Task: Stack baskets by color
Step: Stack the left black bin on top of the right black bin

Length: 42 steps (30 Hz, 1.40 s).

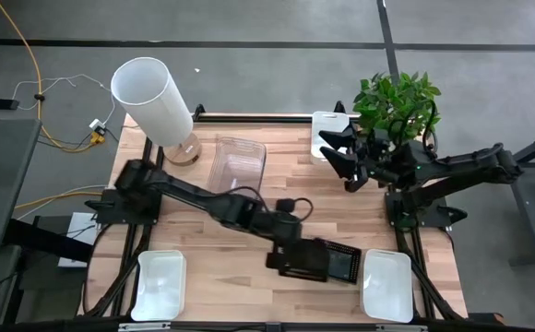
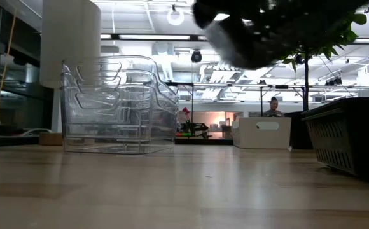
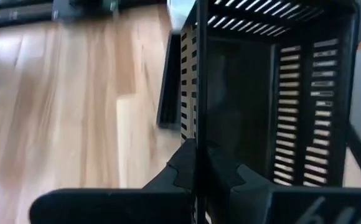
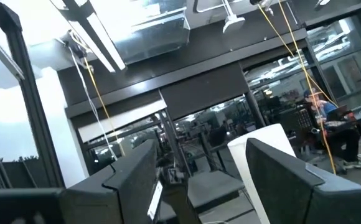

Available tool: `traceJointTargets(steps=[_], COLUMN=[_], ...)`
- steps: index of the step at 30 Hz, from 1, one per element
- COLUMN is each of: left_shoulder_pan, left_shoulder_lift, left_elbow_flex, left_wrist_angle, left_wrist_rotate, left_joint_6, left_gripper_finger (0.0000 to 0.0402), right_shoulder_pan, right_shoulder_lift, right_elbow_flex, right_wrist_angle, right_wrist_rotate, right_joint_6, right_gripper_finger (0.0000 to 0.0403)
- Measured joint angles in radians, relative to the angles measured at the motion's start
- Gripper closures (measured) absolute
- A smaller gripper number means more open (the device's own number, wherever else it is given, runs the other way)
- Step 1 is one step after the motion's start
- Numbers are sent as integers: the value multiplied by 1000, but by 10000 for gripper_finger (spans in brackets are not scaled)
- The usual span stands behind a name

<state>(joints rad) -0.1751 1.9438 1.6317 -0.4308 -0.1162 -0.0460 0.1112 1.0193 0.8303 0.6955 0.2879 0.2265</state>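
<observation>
A black slatted basket (image 1: 341, 263) is near the table's front, right of centre, with my left gripper (image 1: 297, 254) shut on it. In the low view another black basket (image 2: 353, 137) fills the right edge. Stacked clear baskets (image 1: 237, 161) stand on their bottoms at the far middle. One white basket (image 1: 160, 284) sits at the front left, another white basket (image 1: 387, 284) at the front right, and a third white basket (image 1: 326, 132) at the far right. My right gripper (image 4: 205, 180) is raised, open and empty, above the far right (image 1: 343, 155). My left gripper pinches one upright wall of the black basket at its rim (image 3: 197, 134) between its two fingers, one finger inside and one outside. The fingers slant down from the table's left side. Whether the basket's bottom rests on the table I cannot tell.
A tall white cylinder (image 1: 154, 100) stands at the far left and a potted green plant (image 1: 397, 101) at the far right corner. Bare wood (image 1: 341, 207) lies between the clear stack and the black basket. A person (image 2: 274, 105) sits far behind the table.
</observation>
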Motion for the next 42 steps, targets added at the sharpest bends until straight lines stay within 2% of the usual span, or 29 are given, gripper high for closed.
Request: traceJointTargets(steps=[11, 19, 24, 32, 42], left_shoulder_pan=[2, 40, 64, 90, 86], left_shoulder_lift=[186, 263, 271, 270, 230], left_elbow_flex=[185, 201, 201, 201, 201], left_wrist_angle=[282, 275, 250, 84, -81], left_wrist_rotate=[27, 65, 76, 153, 158], left_joint_6=[157, 232, 233, 295, 390], left_gripper_finger=[401, 401, 401, 401, 401], right_shoulder_pan=[0, 0, 0, 0, 0], right_shoulder_lift=[-9, -9, -9, -9, -9], right_elbow_flex=[0, 0, 0, 0, 0], right_wrist_angle=[-8, -22, -65, -68, -71], right_wrist_rotate=[-7, -8, -8, -18, -18], right_joint_6=[35, 43, 70, 80, 53], right_gripper_finger=[167, 167, 167, 167, 167])
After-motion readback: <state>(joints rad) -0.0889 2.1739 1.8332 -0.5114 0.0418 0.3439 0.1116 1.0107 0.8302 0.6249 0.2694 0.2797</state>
